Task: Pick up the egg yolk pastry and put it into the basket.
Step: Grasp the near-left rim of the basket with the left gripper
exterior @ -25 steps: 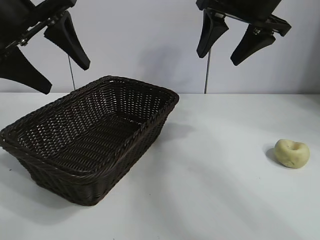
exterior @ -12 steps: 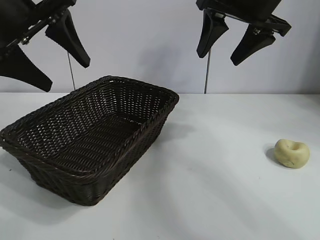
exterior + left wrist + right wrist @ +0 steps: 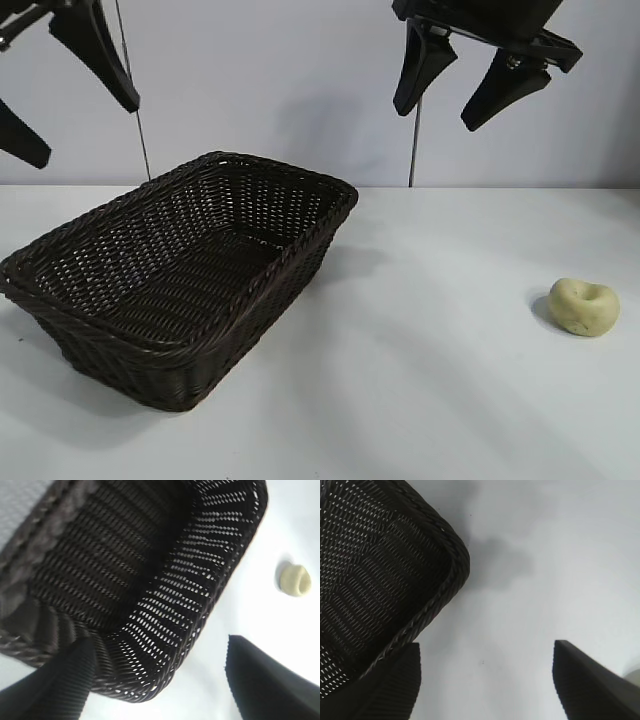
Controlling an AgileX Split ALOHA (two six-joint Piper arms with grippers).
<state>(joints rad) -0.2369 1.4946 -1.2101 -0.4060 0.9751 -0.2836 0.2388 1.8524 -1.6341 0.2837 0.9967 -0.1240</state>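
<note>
Left gripper (image 3: 68, 100) has risen, jaws spread like the right gripper's (image 3: 452, 88), above woven wicker basket (image 3: 190, 290); doughy egg yolk pastry (image 3: 584, 306) apart.

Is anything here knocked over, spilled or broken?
Nothing stands out. The basket sits upright and empty on the white table, its weave intact. The egg yolk pastry lies whole on the table, well apart from it. Both pincers, left and right, hang open above, holding nothing.

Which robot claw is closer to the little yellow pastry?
The right gripper. It hangs open above the table between the basket and the egg yolk pastry, while the left gripper is far off, up past the basket's other side.
</note>
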